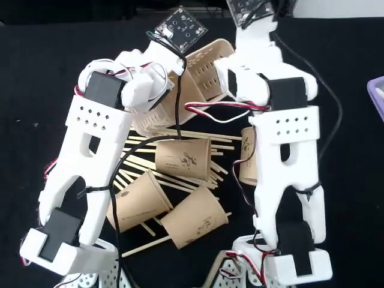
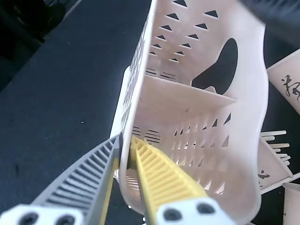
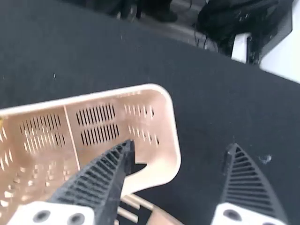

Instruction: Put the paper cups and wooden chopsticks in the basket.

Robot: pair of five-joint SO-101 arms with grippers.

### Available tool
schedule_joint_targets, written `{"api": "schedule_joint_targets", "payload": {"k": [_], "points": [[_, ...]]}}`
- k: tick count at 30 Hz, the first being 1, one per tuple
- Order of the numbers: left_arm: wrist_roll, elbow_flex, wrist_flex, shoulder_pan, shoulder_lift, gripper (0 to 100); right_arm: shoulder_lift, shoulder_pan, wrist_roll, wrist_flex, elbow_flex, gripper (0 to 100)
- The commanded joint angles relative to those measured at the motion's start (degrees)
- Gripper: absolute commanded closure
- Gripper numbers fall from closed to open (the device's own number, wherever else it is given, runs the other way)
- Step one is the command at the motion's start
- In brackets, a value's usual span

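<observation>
The beige slotted basket (image 1: 210,60) is tipped at the back of the table. My left gripper (image 2: 124,152) is shut on the basket (image 2: 187,117), with its long side wall pinched between the grey and yellow fingers. My right gripper (image 3: 180,146) is open at the basket's (image 3: 93,122) handle end, one black finger (image 3: 112,168) over the end wall and the other over bare cloth. Several paper cups lie on their sides in front of the basket, among them one (image 1: 183,159) in the middle and two nearer ones (image 1: 141,201) (image 1: 195,219). Wooden chopsticks (image 1: 150,171) are scattered under them.
Another cup (image 1: 247,156) lies partly behind the right arm's white link. A purple container's corner (image 1: 378,93) pokes in at the right edge. Black cloth (image 1: 42,72) covers the table, with open room at the far left and far right.
</observation>
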Motion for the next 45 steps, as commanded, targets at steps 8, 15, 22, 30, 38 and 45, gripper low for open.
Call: {"api": "schedule_joint_targets", "payload": {"k": [8, 15, 22, 30, 38, 45], "points": [[-0.2, -1.6, -1.3, 0.7, -4.0, 97, -0.1, 1.8, 4.1, -15.6, 14.6, 73.6], [-0.2, -1.6, -1.5, 0.7, -4.0, 97, -0.7, 2.8, 3.6, -22.6, 18.2, 97.8], [-0.2, -1.6, -1.8, -0.7, -4.0, 97, -2.6, 7.6, -1.5, -22.5, 18.3, 98.8], [8.0, -1.6, -7.4, -5.5, -3.3, 84, -5.7, 7.8, -4.1, -21.2, 20.1, 98.8], [24.4, -3.4, -6.2, -10.0, -4.0, 73, -1.5, 7.1, -4.1, -22.9, 20.0, 98.8], [24.8, -2.7, -0.1, -9.9, -3.3, 73, -0.4, 7.1, -4.1, -23.4, 19.8, 98.8]]}}
